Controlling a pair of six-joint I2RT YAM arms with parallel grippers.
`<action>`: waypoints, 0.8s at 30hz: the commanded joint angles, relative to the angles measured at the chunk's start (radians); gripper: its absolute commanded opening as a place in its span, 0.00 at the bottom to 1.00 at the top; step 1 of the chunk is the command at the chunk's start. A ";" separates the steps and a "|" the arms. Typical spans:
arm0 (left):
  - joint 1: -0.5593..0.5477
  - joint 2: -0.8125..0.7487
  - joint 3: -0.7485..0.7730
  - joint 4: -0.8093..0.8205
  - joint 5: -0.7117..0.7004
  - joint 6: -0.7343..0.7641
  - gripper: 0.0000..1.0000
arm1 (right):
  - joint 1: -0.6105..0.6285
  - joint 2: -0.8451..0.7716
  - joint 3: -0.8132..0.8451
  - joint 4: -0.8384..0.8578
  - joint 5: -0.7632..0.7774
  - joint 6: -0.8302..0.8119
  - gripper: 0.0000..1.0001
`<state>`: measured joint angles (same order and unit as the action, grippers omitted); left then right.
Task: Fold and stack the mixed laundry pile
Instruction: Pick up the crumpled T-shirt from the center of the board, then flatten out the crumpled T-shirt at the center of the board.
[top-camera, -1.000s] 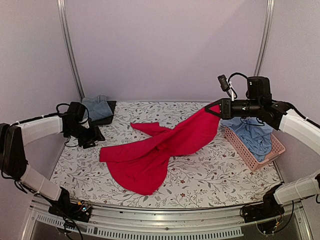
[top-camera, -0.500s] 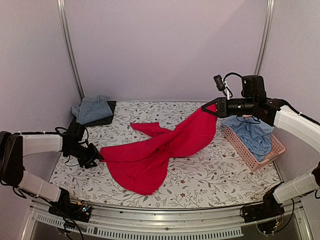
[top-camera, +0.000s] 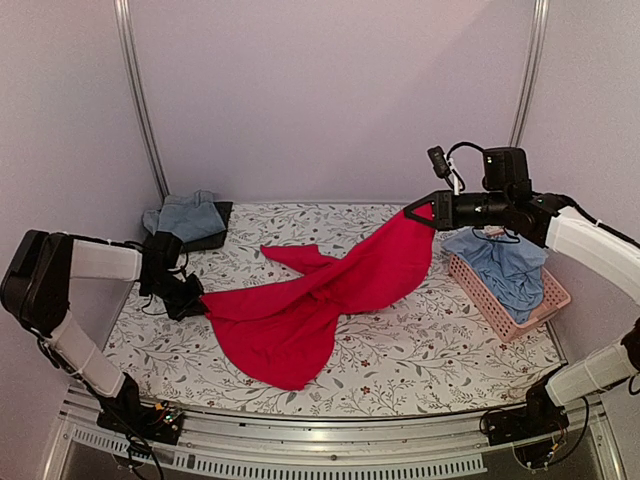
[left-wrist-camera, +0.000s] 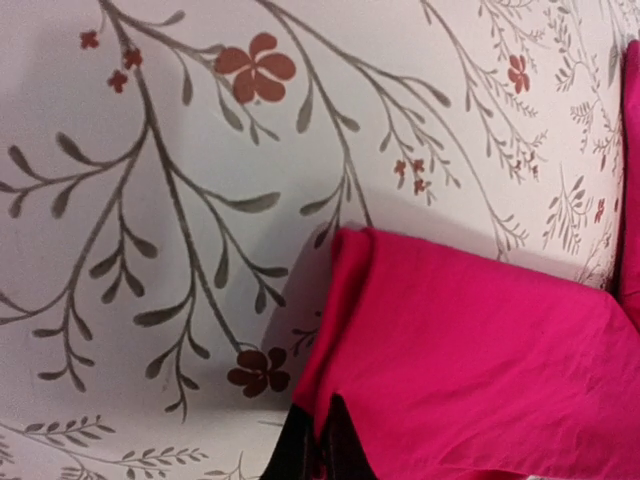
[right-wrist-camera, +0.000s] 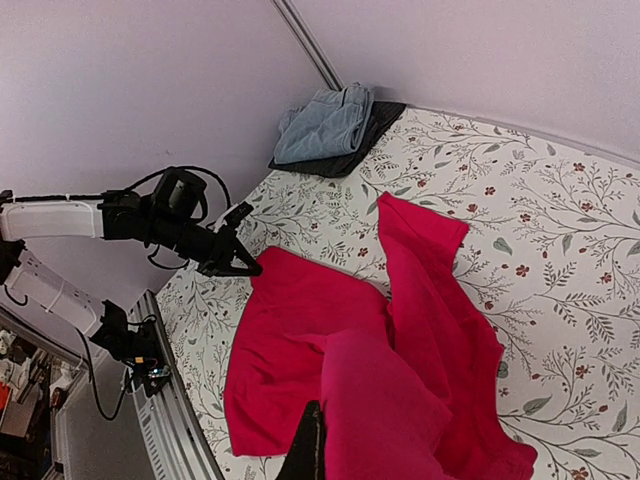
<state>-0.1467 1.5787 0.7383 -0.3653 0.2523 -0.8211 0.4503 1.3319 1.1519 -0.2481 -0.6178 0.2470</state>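
Red garment: the red garment (top-camera: 318, 292) lies spread across the middle of the frame in the top view. Its broad lower part is flat on the floral tablecloth (top-camera: 450, 352). Its right end rises off the cloth toward the upper right.
Right gripper: the right gripper (top-camera: 413, 214) is clenched on the raised right corner of the red garment, in the upper right of the top view. In the right wrist view the fabric drapes down from a dark finger (right-wrist-camera: 311, 452) at the bottom edge.
Left gripper: the left gripper (top-camera: 197, 302) sits low at the garment's left edge, left of centre. In the left wrist view its dark fingertips (left-wrist-camera: 300, 455) are close together at the bottom of the frame. They are pinched on the edge of the red fabric, with a thin strip of red between them.
Light blue shirt: the light blue shirt (top-camera: 508, 268) lies crumpled in the pink basket (top-camera: 492, 308) at the right of the frame, below the right arm.
Far left corner: a folded blue-grey cloth (top-camera: 187, 214) rests on a dark cloth (top-camera: 212, 238), well apart from the red garment.
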 joint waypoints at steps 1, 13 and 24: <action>0.001 -0.099 0.131 -0.069 -0.036 0.036 0.00 | -0.016 0.006 0.099 0.010 0.001 0.000 0.00; 0.088 -0.054 1.090 -0.323 0.037 0.181 0.00 | -0.039 0.125 0.700 -0.125 0.221 -0.113 0.00; 0.169 -0.017 1.454 -0.308 0.281 0.148 0.00 | -0.050 0.131 0.963 -0.126 0.257 -0.168 0.00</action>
<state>0.0113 1.6005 2.2131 -0.6575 0.4370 -0.6769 0.4065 1.4891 2.0773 -0.3756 -0.3370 0.0990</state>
